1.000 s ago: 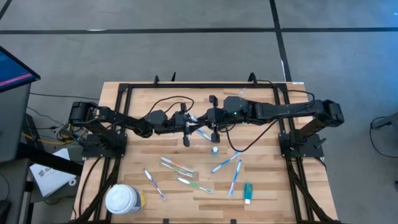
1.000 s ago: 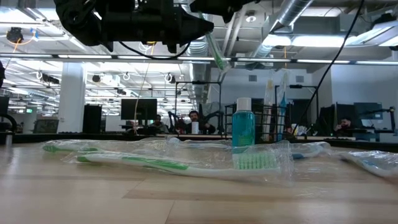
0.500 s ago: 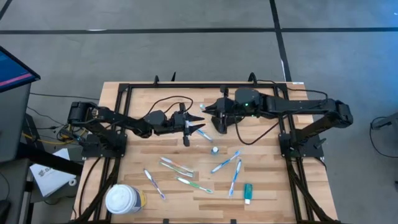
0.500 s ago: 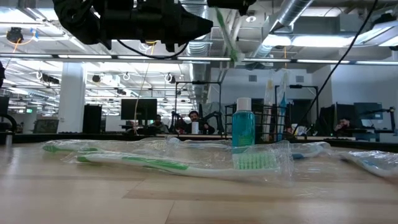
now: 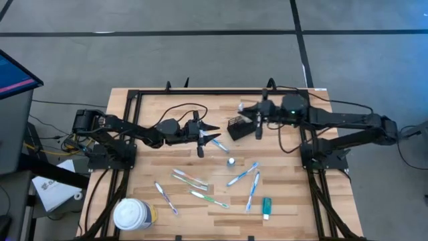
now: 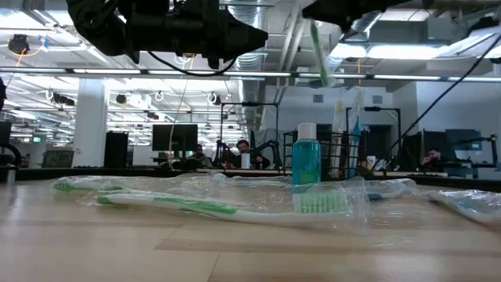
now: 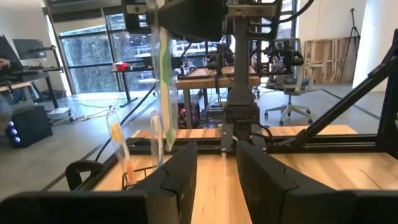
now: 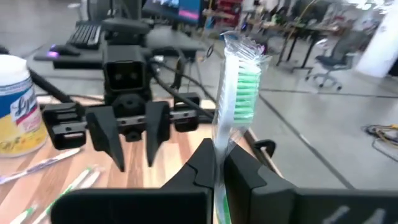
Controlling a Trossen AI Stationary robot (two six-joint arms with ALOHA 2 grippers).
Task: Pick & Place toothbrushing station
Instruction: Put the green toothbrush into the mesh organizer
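My right gripper is shut on a green toothbrush in clear wrap, held high over the black wire caddy. The caddy stands on the table and holds upright toothbrushes. My left gripper hovers open over the table's middle, pointing at the right gripper, with nothing between its fingers. Several wrapped toothbrushes and a teal tube lie on the near half of the table. A small teal bottle stands among them. My right gripper pinches the wrapped toothbrush between its two fingers at the shaft just below the head. The fingers come in level from the table's right and lie across the brush. The brush stands about upright and lifted clear, with its head above the fingers and its handle hanging below.
A white-lidded round tub stands at the near left corner. A black frame runs around the table's far and side edges. Bare wood lies between the caddy and the loose toothbrushes.
My right gripper has drawn back from the left gripper toward the table's right edge, carrying the green toothbrush upright to a spot above the caddy. My left gripper has opened and stayed in place.
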